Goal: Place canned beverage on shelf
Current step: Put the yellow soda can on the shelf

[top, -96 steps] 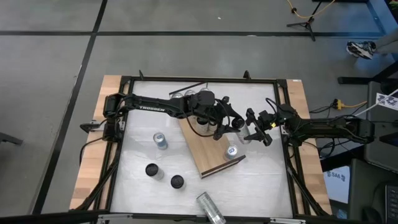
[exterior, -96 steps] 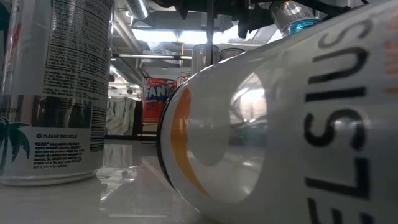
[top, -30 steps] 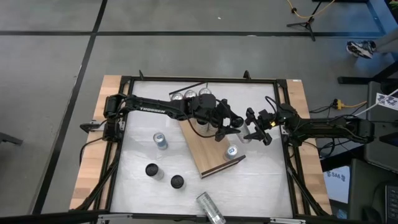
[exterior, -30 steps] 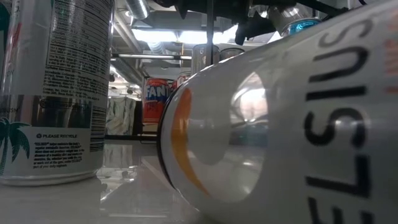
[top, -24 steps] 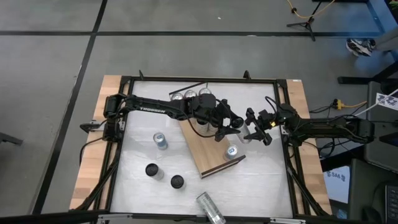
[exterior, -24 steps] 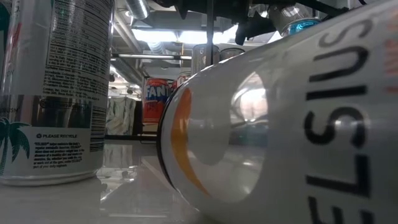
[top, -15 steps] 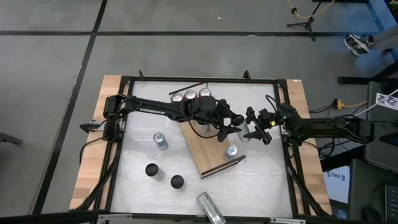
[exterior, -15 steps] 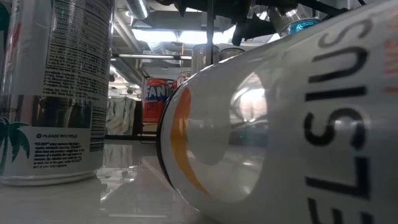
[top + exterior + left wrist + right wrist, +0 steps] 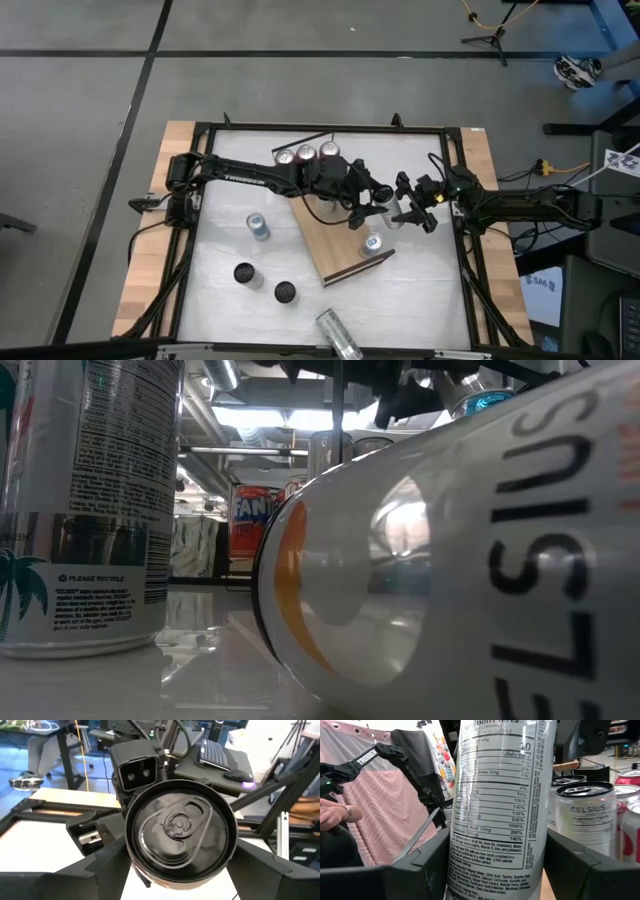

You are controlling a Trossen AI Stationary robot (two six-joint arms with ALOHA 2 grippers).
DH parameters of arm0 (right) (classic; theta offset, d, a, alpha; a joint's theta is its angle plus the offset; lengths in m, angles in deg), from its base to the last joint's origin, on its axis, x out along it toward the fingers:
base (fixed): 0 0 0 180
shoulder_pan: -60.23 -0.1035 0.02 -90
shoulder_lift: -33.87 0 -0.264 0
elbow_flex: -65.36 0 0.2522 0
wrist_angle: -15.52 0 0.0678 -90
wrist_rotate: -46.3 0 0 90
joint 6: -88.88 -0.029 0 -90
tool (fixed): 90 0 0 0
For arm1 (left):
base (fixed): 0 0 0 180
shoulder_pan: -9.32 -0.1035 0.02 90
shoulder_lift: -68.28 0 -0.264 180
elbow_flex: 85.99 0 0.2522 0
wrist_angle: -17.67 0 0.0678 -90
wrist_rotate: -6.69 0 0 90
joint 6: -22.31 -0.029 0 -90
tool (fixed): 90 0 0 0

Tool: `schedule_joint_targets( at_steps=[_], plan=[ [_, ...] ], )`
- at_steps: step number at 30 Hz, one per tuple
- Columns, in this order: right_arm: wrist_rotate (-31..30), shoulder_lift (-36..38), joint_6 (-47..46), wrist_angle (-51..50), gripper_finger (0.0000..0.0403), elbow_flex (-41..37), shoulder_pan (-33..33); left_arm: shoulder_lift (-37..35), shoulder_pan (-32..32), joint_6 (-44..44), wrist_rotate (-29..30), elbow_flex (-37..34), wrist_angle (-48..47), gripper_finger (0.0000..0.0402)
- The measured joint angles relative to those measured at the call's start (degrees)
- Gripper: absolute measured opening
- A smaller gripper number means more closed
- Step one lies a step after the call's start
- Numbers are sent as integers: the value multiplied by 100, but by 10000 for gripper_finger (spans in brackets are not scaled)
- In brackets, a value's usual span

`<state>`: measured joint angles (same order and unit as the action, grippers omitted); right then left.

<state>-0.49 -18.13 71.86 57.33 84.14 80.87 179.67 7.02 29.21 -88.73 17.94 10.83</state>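
A tall can with a white nutrition label [image 9: 497, 820] and a dark top [image 9: 180, 837] is held tilted between both grippers over the right edge of the shelf [image 9: 335, 245], a light-brown board lying aslant mid-table. My left gripper [image 9: 372, 205] reaches it from the left and my right gripper [image 9: 396, 212] from the right; both are shut on it. The low view shows its base [image 9: 470, 395] high up and its top hidden. Another can [image 9: 372, 242] stands on the shelf near its near end. My left gripper pinches the can's wall just below the top rim [image 9: 129, 855] between its two fingers, coming from the table's left and slanting down. The can is tilted. My right gripper pinches the same can's labelled wall [image 9: 451, 862] lower down, level from the table's right.
Three cans [image 9: 305, 153] stand in a row at the shelf's far end. A silver can [image 9: 258, 226] and two black cans [image 9: 243, 272] stand on the white tabletop at left. A Celsius can [image 9: 338, 335] lies on its side at the near edge, filling the low view [image 9: 450, 580].
My left arm has shifted a little toward the near edge, uncovering the third can at the shelf's far end. The held can stays about where it was between both grippers.
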Motion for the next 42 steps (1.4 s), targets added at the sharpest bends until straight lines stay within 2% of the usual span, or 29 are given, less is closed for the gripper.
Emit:
schedule_joint_targets(
  at_steps=[7, 18, 38, 42],
  plan=[
    [58, 0, 18, 22, 253, 0, -9, -1, 75, -147, -116, 0, -3, 284],
    [137, 2, 16, 21, 253, 0, -9, -1, 67, -142, -222, 0, 3, 230],
    [228, 2, 62, -19, 253, 0, -2, -1, 74, -132, -138, 0, 23, 232],
    [240, 0, 71, -19, 273, 0, 0, -1, 74, -132, -132, 0, 28, 232]
  ],
)
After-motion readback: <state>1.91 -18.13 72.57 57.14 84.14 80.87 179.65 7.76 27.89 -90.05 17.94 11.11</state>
